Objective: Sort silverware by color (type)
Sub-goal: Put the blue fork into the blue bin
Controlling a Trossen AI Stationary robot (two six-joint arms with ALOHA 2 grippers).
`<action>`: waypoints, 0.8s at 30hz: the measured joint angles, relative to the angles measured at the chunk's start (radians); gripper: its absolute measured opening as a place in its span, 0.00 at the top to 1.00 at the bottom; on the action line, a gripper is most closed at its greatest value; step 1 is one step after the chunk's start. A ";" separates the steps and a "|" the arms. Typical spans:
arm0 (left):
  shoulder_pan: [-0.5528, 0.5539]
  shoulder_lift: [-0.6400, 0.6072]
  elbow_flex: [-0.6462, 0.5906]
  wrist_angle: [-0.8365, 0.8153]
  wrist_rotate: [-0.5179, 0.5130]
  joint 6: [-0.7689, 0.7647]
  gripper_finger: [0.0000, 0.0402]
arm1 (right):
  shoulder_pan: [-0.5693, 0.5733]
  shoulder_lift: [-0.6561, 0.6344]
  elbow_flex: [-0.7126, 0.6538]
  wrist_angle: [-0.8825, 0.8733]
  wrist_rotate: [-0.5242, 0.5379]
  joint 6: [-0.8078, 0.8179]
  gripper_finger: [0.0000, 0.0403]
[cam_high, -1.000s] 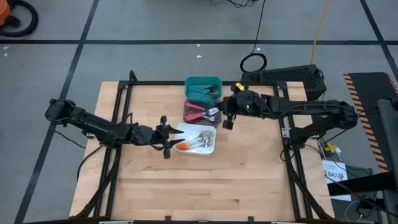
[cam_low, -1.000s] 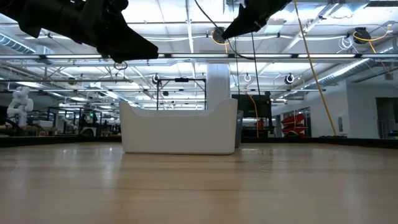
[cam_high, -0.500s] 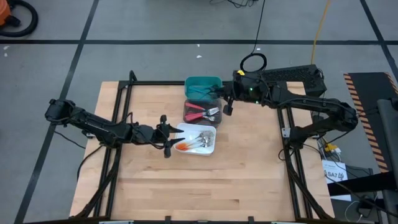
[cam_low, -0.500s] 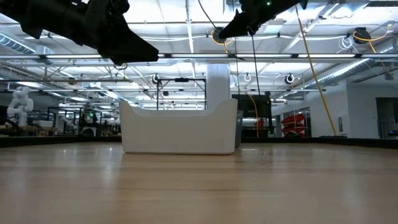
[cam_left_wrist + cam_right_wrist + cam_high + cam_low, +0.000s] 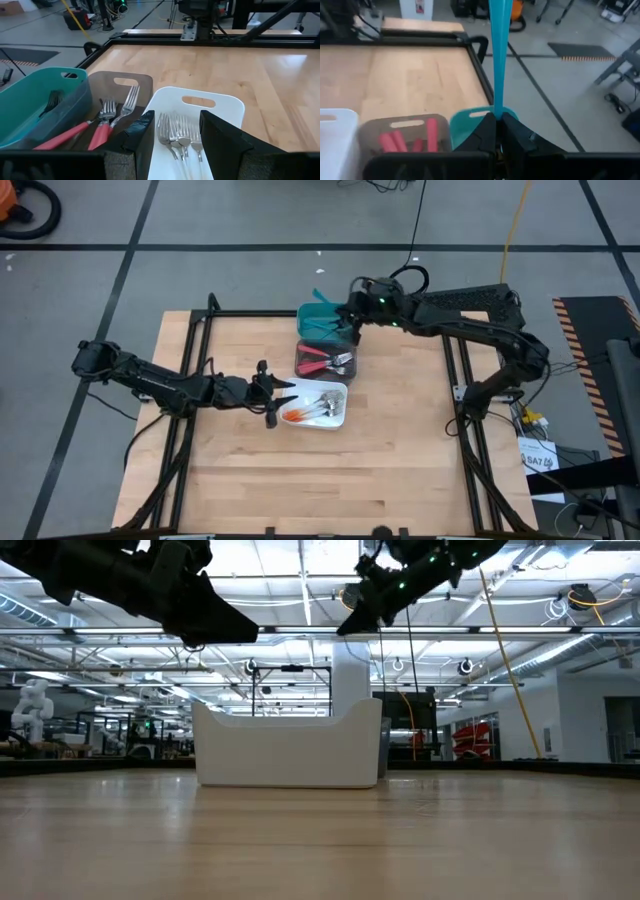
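teal bin (image 5: 326,320), red-handled forks (image 5: 85,135), blue-handled fork (image 5: 499,55)

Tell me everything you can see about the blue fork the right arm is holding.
The blue-handled fork has a thin, flat, plastic-looking handle that sticks out straight from the shut fingers of the right gripper. Its head is hidden between them. It hangs above the teal bin at the table's far edge, touching nothing else.

no legible text, perhaps too small
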 joint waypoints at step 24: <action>0.016 0.000 0.000 -0.006 0.000 -0.045 0.61 | -0.159 0.361 0.095 -0.003 0.000 0.080 0.98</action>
